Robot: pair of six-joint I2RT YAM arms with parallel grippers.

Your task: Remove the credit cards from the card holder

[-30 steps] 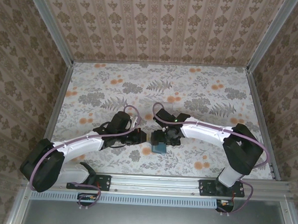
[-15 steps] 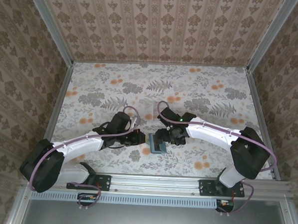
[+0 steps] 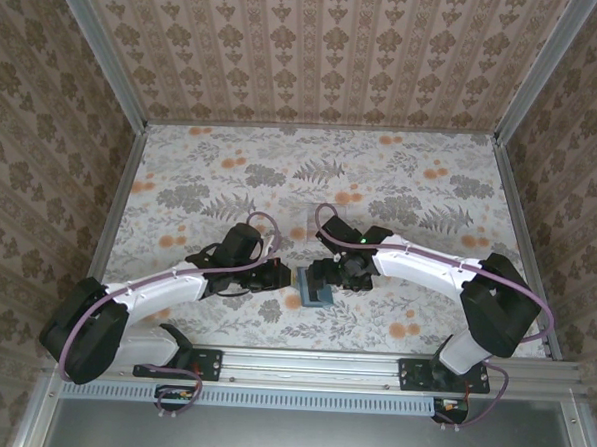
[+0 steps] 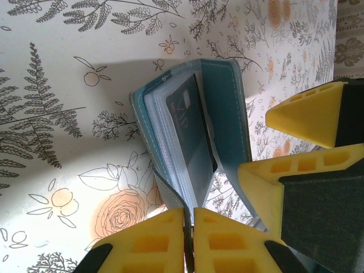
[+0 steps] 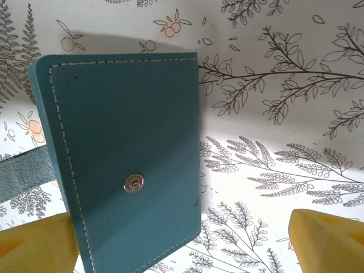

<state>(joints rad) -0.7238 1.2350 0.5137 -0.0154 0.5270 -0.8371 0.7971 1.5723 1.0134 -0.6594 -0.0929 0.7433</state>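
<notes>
The teal card holder (image 4: 227,108) lies on its back, spread like a book, with its clear sleeves facing my left wrist camera. One dark credit card (image 4: 190,133) sits in the front sleeve. My left gripper (image 4: 189,222) is shut on the holder's thin strap flap. In the top view the left gripper (image 3: 284,278) meets the holder (image 3: 320,295) near the table's front middle. My right gripper (image 5: 182,244) is open wide, its yellow fingertips either side of the holder's outer panel (image 5: 125,125) with the snap button (image 5: 134,183). Its fingers (image 4: 310,114) stand close beside the holder.
A small clear plastic piece (image 3: 304,221) lies just behind the right wrist. The floral table (image 3: 401,179) stretches back and to both sides. Metal rails and patterned walls (image 3: 317,54) bound it.
The right gripper has opened wider and shifted slightly over the holder. The left gripper has kept its hold on the flap and stayed in place.
</notes>
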